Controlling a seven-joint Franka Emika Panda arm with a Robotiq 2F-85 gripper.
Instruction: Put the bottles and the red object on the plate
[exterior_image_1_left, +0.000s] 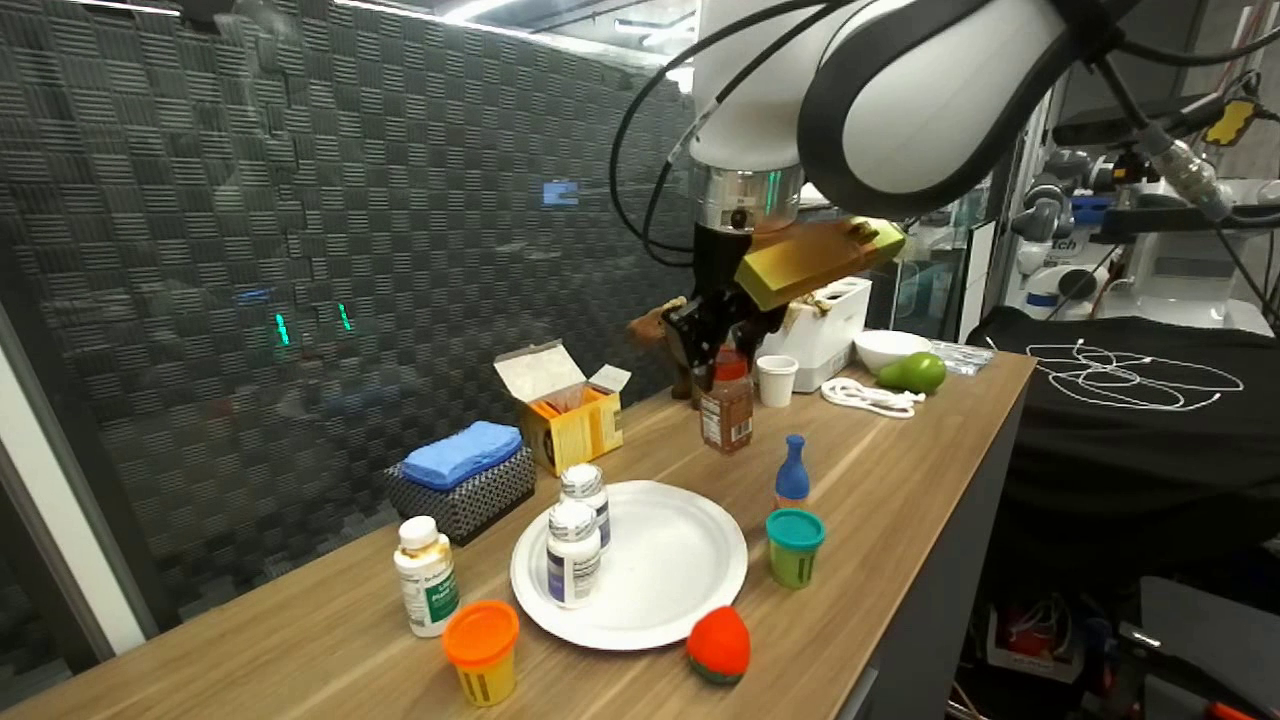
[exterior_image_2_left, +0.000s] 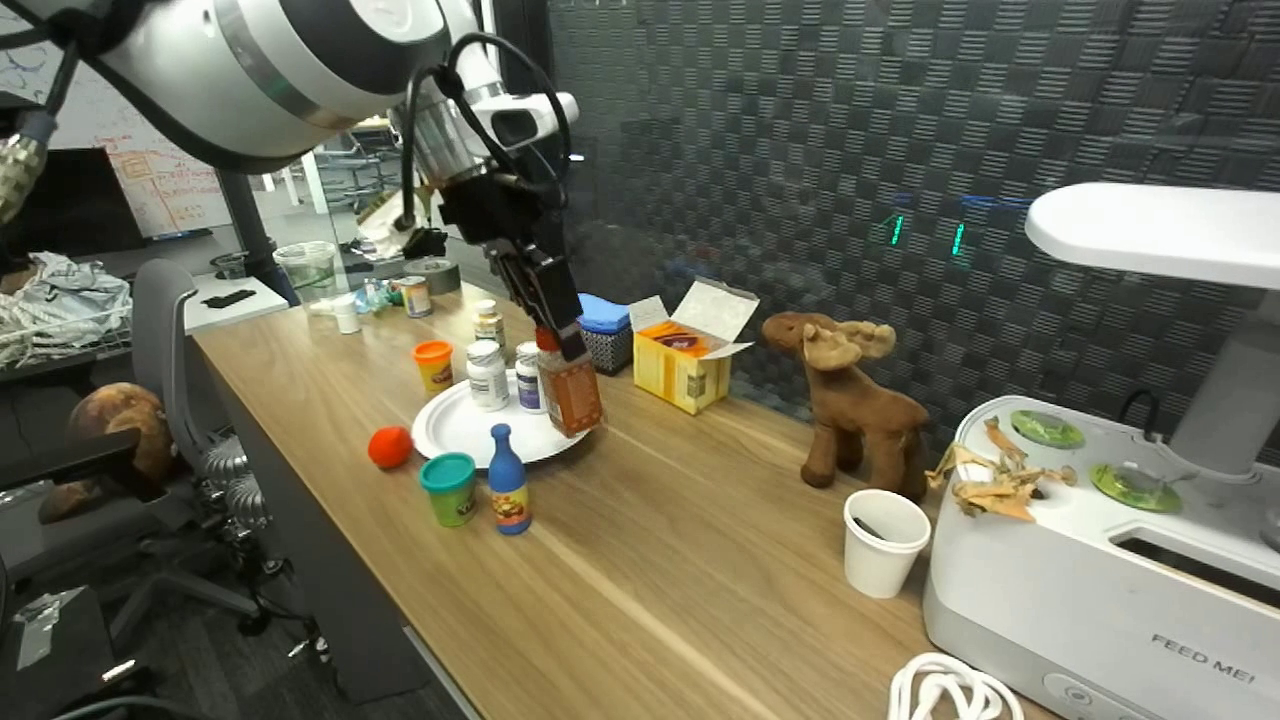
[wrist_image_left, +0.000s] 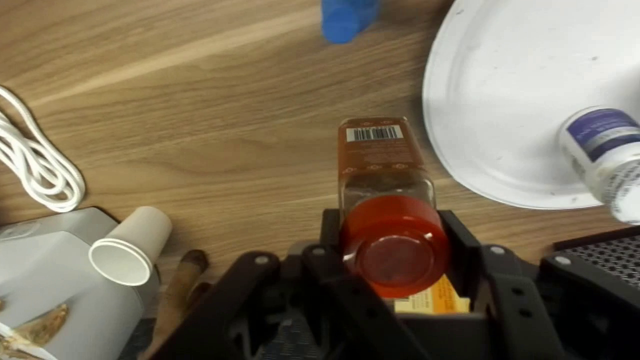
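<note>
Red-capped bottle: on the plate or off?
Off. The wrist view shows the bottle gripped by the pincer, beside the plate, not over it.

See only the upper part of the blue bottle (wrist_image_left: 348, 20), cut by the top edge of the wrist view. Lose the rest of the plate (wrist_image_left: 505, 95) past the upper right corner there, and of the white cord (wrist_image_left: 22, 152) past the left edge. At lower centre, catch just a scrap of the yellow box (wrist_image_left: 442, 298) behind the red-capped bottle (wrist_image_left: 390, 215) and the gripper (wrist_image_left: 391, 229). Cannot read that bottle's small print. In an exterior view, find the toy moose (exterior_image_1_left: 682, 368) largely hidden near centre; lower down, miss the blue bottle's base behind the teal-lidded jar (exterior_image_1_left: 794, 550) and partly lose the rear white bottle (exterior_image_1_left: 592, 495) behind the front white bottle (exterior_image_1_left: 573, 558).
</note>
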